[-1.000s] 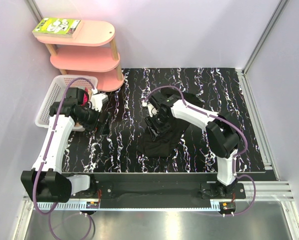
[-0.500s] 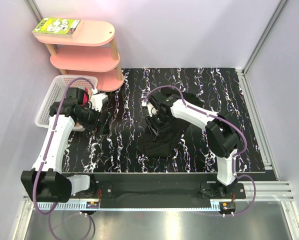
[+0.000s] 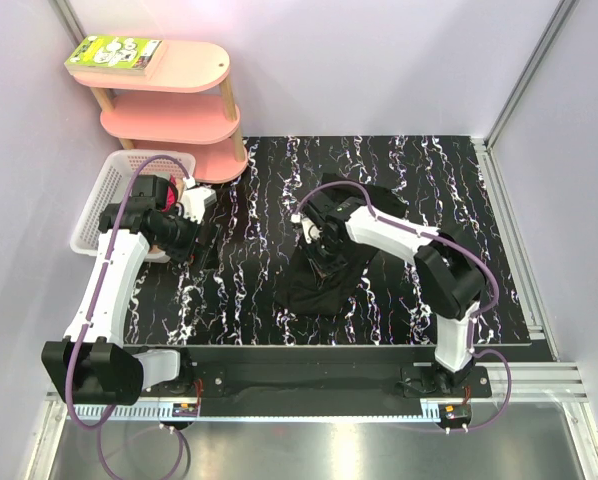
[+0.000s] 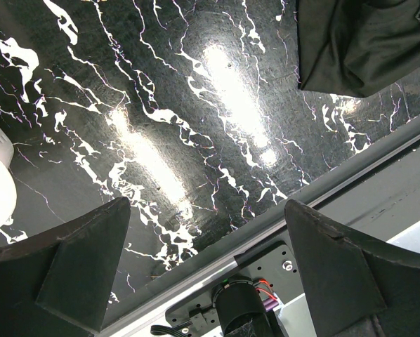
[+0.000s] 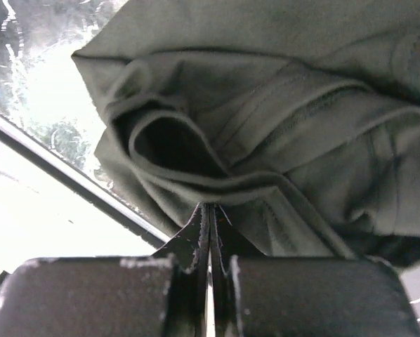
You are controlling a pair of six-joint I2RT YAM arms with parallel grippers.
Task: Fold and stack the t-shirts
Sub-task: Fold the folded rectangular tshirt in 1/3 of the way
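Pale lilac walls close in a black table [image 3: 249,190] veined with white. At the back left corner stands a pink shelf [image 3: 184,68] of three tiers, with a green and white book [image 3: 114,52] on its top tier. Just in front of the shelf, at the table's left edge, sits a white basket [image 3: 97,195]. A bit of red cloth [image 3: 171,208] shows in it, mostly hidden behind the left arm, so what it is cannot be told.

The black shirt [image 3: 319,285] lies bunched near the middle of the table, towards the near edge. The right gripper [image 5: 208,210] is on top of it, its fingers pressed together and holding none of the cloth. The left gripper [image 4: 206,207] hangs over bare table beside the basket, jaws wide apart and holding nothing, with the shirt well off to its side.
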